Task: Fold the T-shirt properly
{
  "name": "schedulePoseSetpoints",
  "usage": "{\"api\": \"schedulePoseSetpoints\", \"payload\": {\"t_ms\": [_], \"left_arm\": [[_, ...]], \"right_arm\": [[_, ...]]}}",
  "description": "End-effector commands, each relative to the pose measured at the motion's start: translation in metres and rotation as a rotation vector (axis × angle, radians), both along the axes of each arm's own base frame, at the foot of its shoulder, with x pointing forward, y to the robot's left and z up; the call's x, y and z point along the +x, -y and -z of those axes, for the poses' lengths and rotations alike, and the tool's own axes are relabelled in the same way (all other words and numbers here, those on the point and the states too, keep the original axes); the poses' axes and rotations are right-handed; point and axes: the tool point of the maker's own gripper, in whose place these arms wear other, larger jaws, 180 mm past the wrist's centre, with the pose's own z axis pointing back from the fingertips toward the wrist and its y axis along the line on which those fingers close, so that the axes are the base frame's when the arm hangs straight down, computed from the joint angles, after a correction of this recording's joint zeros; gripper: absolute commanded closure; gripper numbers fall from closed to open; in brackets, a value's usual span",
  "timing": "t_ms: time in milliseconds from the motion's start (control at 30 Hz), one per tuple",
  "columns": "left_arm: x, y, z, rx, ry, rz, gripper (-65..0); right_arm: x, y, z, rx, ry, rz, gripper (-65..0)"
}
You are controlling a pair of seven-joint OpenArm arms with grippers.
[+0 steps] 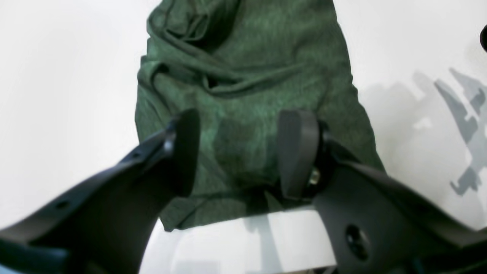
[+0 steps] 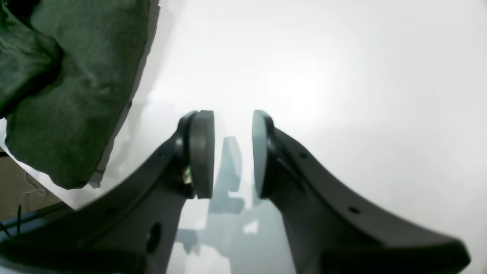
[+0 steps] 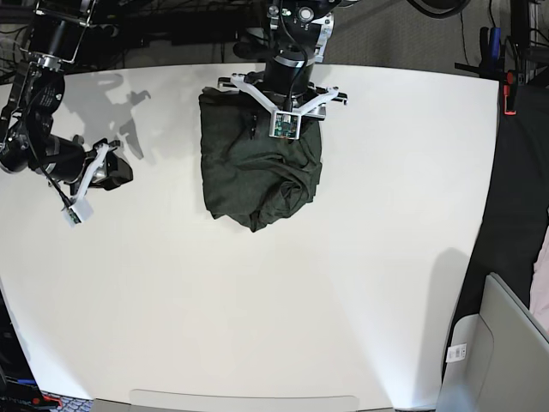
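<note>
White table (image 3: 283,309) bare from 3 through 9 o'clock. T-shirt (image 3: 257,176) bunched near 12 o'clock edge. Left gripper (image 1: 239,152) released, hovering above shirt hem. Right gripper (image 2: 233,154) released, over bare table at 9 o'clock.

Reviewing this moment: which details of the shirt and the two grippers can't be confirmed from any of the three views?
- T-shirt: sleeves and collar lost in the bunched folds, all views.
- Left gripper: open above the fabric; contact unclear, the base view blocked by its own wrist.
- T-shirt's far end: cut off by the top edge of the left wrist view.
- Right gripper: nothing in doubt, clear in the base view.
</note>
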Motion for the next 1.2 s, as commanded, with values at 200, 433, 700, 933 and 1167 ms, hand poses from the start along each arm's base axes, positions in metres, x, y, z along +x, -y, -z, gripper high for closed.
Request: {"api": "schedulePoseSetpoints", "payload": {"t_ms": [200, 433, 700, 933, 1167], "left_arm": [[-0.005, 0.017, -0.015, -0.003, 0.067, 0.060, -38.2], [-0.003, 0.024, -0.020, 0.000, 0.093, 0.108, -38.5], [-0.002, 0.029, -0.012, 0.042, 0.105, 0.160, -38.5], [0.002, 0.033, 0.008, 0.140, 0.115, 0.230, -38.4], [0.004, 0.033, 0.024, 0.194, 0.098, 0.253, -38.1]], "right_arm": [[0.008, -0.007, -0.011, 0.030, 0.047, -0.006, -17.5], [0.007, -0.005, -0.006, 0.038, 0.030, 0.001, -17.5], [0.006, -0.004, 0.001, 0.056, 0.006, 0.012, -17.5], [0.007, -0.008, 0.001, 0.069, 0.010, 0.012, -17.5], [0.008, -0.009, 0.000, 0.073, 0.012, 0.014, -17.5]]}}
